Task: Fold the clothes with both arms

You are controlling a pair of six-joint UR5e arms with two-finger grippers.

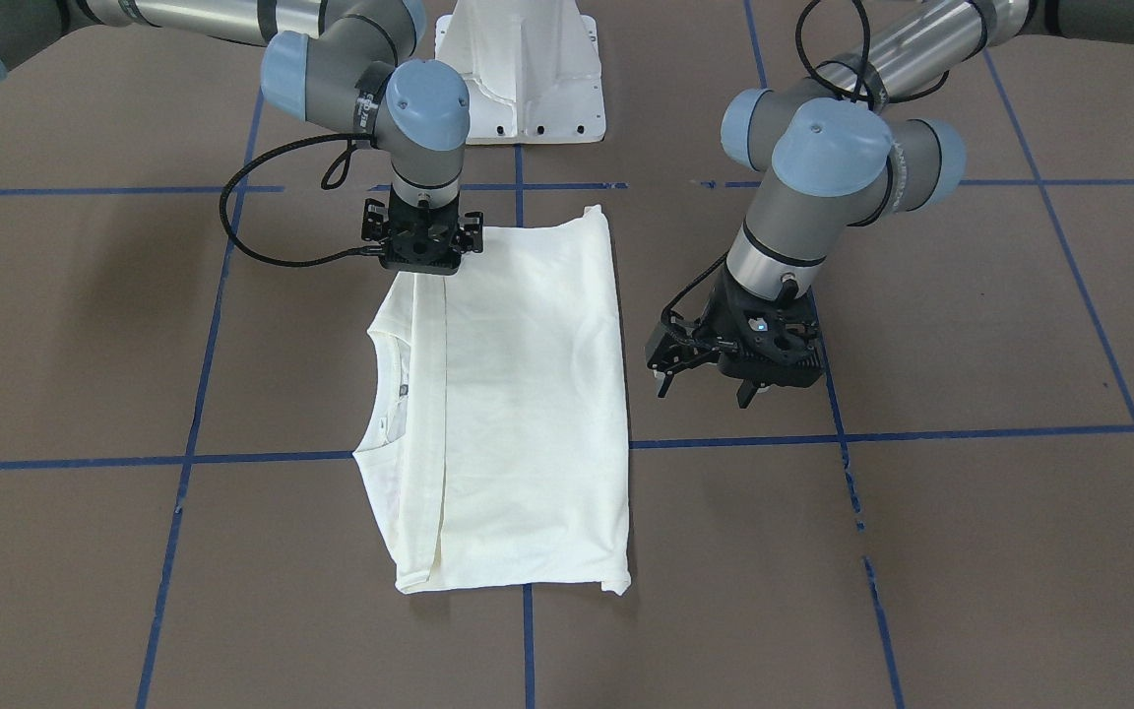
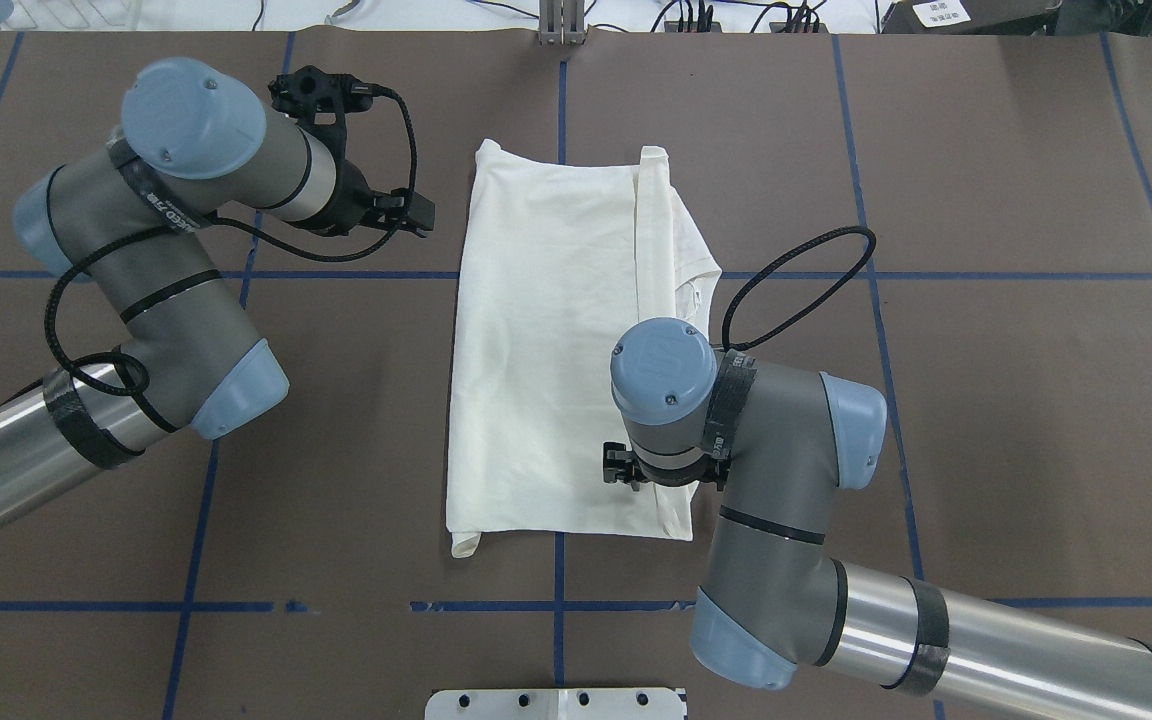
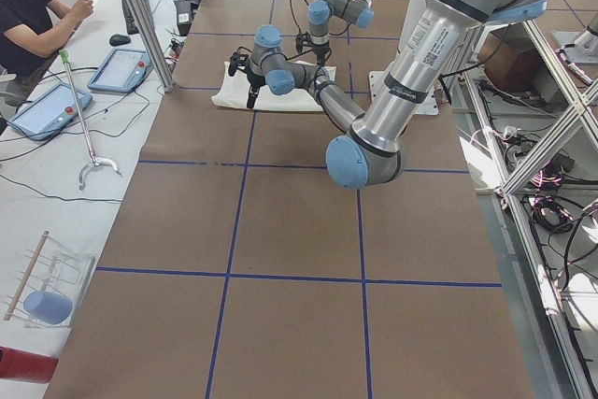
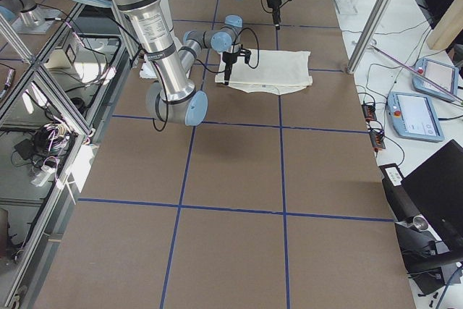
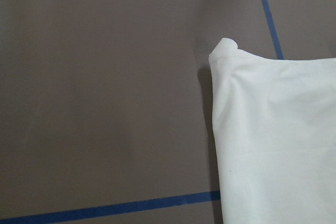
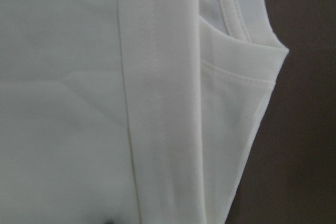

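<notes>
From across the table, a cream-white knit shirt point(image 1: 528, 394) lay folded into a tall, soft rectangle on the matte brown table point(image 1: 971, 325). It was plain side up, and its ribbed neckline point(image 1: 377, 394) curved out from under a folded flap. The black two-finger right gripper point(image 1: 419, 261) pointed straight down, with the shirt's corner nearest the robot right beneath its jaws. Its body hid the fingertips, but they were open and pinched no cloth. The black left gripper point(image 1: 703, 394) hung tilted over bare table, jaws apart and empty. The shirt's long smooth edge lay just beside them, not touching.

From over the robot's shoulders, the grey tubular right arm point(image 2: 786, 450) with its pale blue caps covered its own jaws. The shirt spread away from them towards the far side. The left jaws were near the shirt's far corner, with a strip of table between.

From the left end, the shirt was a small white slab below both grippers, and a person point(image 3: 37, 16) was off beyond the table's edge.

From the right end, the right gripper stood upright over the shirt's robot-side edge.

The left wrist camera saw a rounded, slightly curled corner of cloth ahead of the jaws, near a blue tape line point(image 5: 131, 208). The right wrist camera saw stitched hems and the collar band directly below the jaws, close and a little blurred.
</notes>
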